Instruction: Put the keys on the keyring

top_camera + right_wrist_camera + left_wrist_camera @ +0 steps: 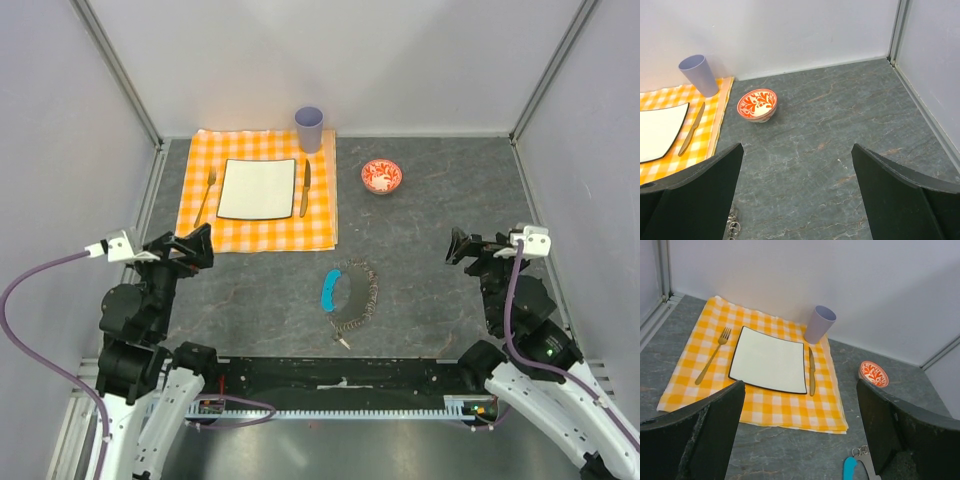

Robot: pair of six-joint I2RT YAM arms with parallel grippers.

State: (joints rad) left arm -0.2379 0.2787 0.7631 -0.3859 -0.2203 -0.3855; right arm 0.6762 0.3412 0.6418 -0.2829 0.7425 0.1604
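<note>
The keyring (329, 290) lies on the grey table between the arms, a loop of grey chain with a bright blue curved segment on its left. A tiny key (342, 338) with a dark head lies at the loop's near end. My left gripper (205, 247) is open and empty, raised left of the keyring. In the left wrist view the blue segment (850, 469) shows at the bottom edge beside my right finger (890, 425). My right gripper (452, 248) is open and empty, right of the keyring. Small chain rings (732, 227) show at the bottom left of the right wrist view.
An orange checked cloth (200, 215) at the back left holds a white plate (258, 188), a fork (206, 195) and a table knife (305, 187). A lilac cup (309, 128) stands at its far corner. A red patterned bowl (382, 177) sits at the back centre. Walls enclose the table.
</note>
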